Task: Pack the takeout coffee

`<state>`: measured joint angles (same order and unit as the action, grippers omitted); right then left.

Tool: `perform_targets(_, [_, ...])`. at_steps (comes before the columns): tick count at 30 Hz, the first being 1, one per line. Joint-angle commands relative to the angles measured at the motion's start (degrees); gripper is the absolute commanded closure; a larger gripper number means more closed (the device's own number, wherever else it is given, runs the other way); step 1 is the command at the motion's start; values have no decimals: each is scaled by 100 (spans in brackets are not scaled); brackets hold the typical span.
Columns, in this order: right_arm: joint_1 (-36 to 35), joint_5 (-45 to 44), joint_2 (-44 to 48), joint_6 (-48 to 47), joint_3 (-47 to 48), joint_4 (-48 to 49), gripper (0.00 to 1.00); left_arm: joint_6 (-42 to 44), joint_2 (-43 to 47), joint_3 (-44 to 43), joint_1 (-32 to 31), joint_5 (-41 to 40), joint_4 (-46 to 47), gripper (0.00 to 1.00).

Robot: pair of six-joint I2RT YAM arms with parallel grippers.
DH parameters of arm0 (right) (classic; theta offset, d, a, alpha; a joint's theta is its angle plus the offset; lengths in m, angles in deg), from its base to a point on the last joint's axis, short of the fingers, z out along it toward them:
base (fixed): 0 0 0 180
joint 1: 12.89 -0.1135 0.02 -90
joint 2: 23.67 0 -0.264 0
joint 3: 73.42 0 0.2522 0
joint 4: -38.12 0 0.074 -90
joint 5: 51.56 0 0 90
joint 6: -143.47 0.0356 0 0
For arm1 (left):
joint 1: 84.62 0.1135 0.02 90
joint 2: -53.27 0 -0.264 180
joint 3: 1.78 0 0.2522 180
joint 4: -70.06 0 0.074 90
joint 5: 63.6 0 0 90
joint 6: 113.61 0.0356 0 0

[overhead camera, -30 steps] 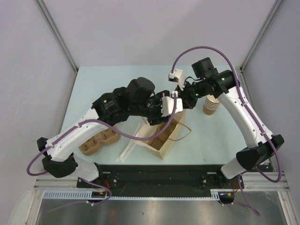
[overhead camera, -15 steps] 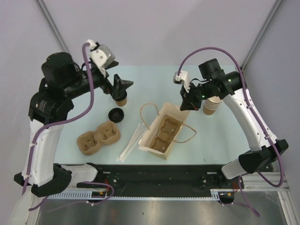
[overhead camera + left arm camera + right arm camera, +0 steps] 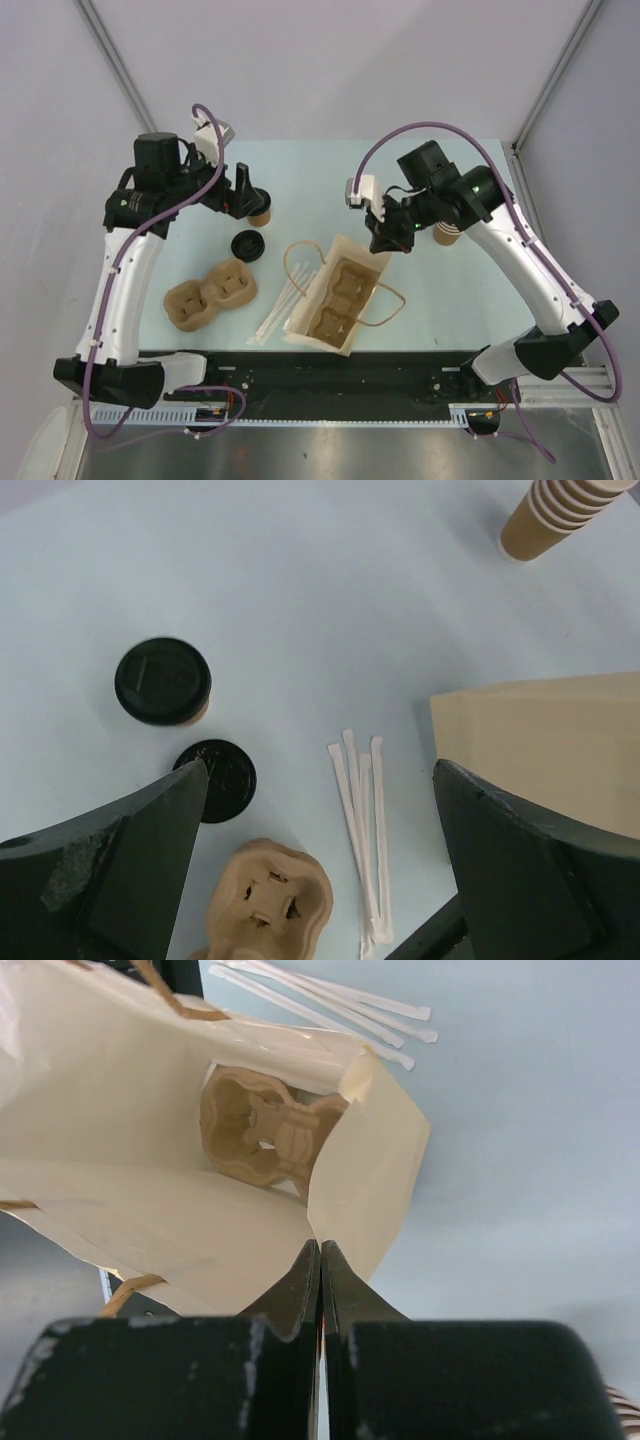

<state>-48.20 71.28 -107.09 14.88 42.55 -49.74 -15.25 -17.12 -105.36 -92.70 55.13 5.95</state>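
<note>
The takeout coffee [image 3: 259, 209], a brown paper cup with a black lid, stands at the table's far left; in the left wrist view the takeout coffee [image 3: 162, 680] lies beyond the left fingertip, outside the gap. My left gripper [image 3: 247, 197] hovers beside it, open and empty, and the left gripper [image 3: 320, 770] shows straws and a cup carrier on the table between its fingers. A paper bag [image 3: 372, 268] stands open at the centre with a cup carrier [image 3: 265, 1135] inside. My right gripper [image 3: 385, 238] is shut on the bag's far rim, and in its own view the right gripper [image 3: 320, 1248] pinches the paper fold [image 3: 370, 1150].
A loose black lid [image 3: 247, 244] lies near the coffee. A second cup carrier [image 3: 210, 293] sits at the front left. Wrapped straws [image 3: 280, 305] lie left of the bag. A stack of lidless cups [image 3: 447, 232] stands behind the right arm.
My left arm swung from above the bag to the far left, opened its jaws and came beside the coffee. The right gripper shifted toward the front, dragging the bag with it.
</note>
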Motion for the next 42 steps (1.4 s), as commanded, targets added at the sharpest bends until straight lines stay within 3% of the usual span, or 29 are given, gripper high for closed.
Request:
perform_targets(1, [-450,-769,361,-61,36,133,100,-255,-201,149,148,-32,455,0])
perform_targets(8, [-416,-947,221,-184,-53,187,100,-800,-827,78,289,-254,911,0])
perform_targets(13, [-266,-981,-7,-929,123,1,100,-994,-1336,-95,307,-254,975,1])
perform_targets(21, [244,-472,-693,-1098,580,-210,100,-318,-2285,-1036,307,-1008,282,0])
perform_targets(26, [349,-463,-930,-757,861,-148,100,33,-2935,-1336,465,-957,-27,0])
perform_targets(32, [323,-542,-1054,-404,862,-122,91,324,-3455,-1530,509,-1238,-187,0])
perform_targets(42, [270,-638,-1045,-88,888,10,56,438,-3912,-1521,526,-975,-28,0])
